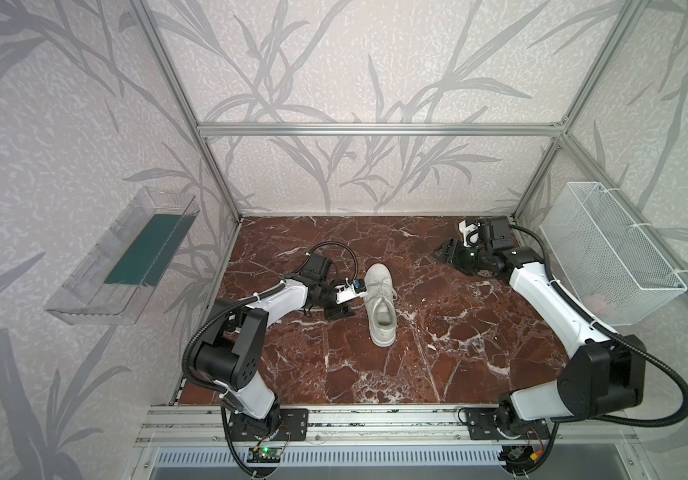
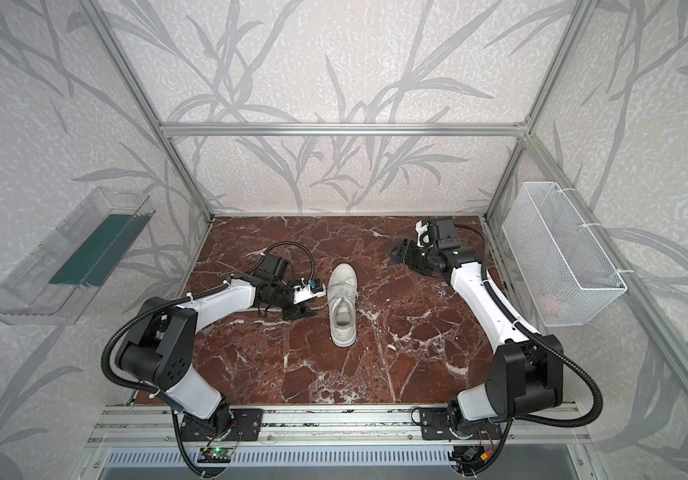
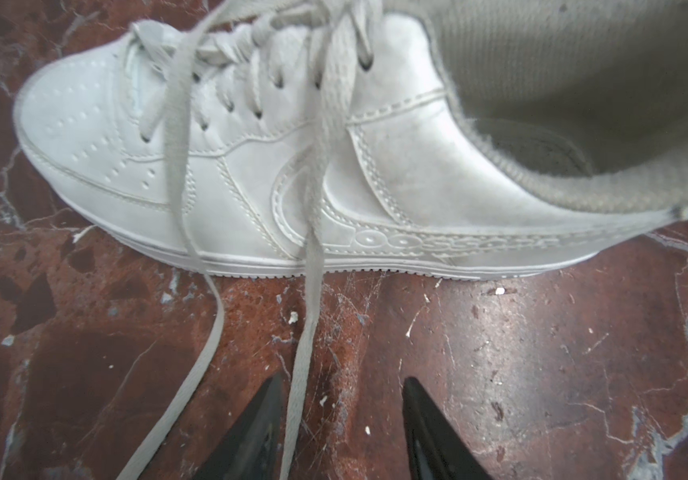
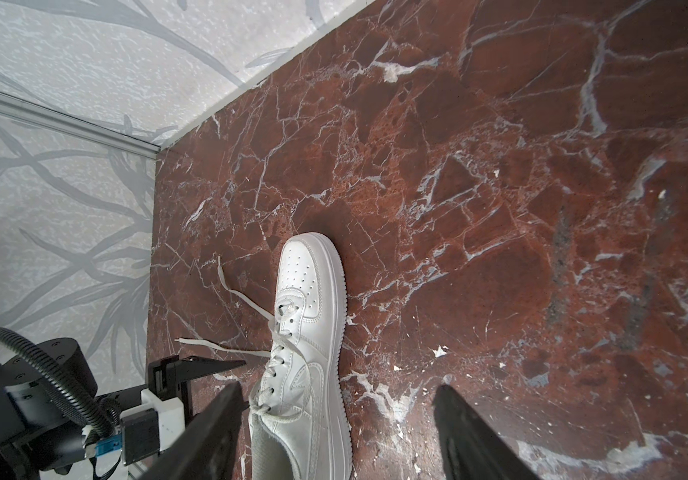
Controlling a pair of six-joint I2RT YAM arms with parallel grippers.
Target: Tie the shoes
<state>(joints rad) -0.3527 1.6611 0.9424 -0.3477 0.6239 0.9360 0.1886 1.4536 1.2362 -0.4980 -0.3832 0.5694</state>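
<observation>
The sneaker (image 1: pixel 380 305) is all white, laces (image 3: pixel 312 291) included, with a pale grey lining. Under it, the tabletop (image 1: pixel 458 353) is red-brown marble veined white. Behind it, the walls (image 1: pixel 334 62) show grey leaves on off-white.

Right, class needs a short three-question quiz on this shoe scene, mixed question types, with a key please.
1. True or false: the all-white low-top sneaker on the red-brown marble tabletop has its laces tied in a bow.
2. Which gripper is nearer the sneaker? A) left gripper B) right gripper C) both equally near
3. What lies between the left gripper's open jaws?
Key: 1 false, the laces hang loose; 2 A; 3 a flat white lace.
</observation>
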